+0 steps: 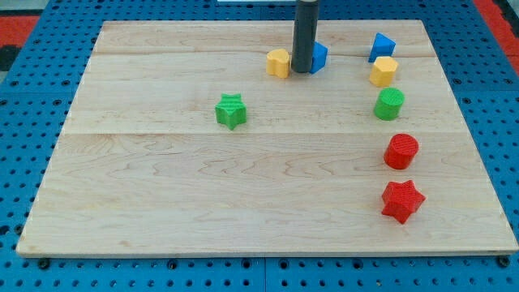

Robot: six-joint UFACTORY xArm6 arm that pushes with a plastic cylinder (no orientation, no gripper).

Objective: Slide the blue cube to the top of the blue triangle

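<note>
Camera view: my tip point(302, 70) is touching the blue cube's point(319, 57) left side at the far edge; no claw here. Next, shove it right, beyond the blue triangle point(382, 45).

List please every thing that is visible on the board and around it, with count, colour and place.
blue cube: one, blue, top centre, partly hidden behind the rod
blue triangle: one, blue, top right
yellow blocks: two; one just left of the rod, one below the blue triangle
green star: one, left of centre
green cylinder: one, right side
red cylinder: one, right side, lower
red star: one, bottom right
wooden board: one, light wood, on a blue perforated surface
my tip: one, dark rod end, between yellow block and blue cube
</note>
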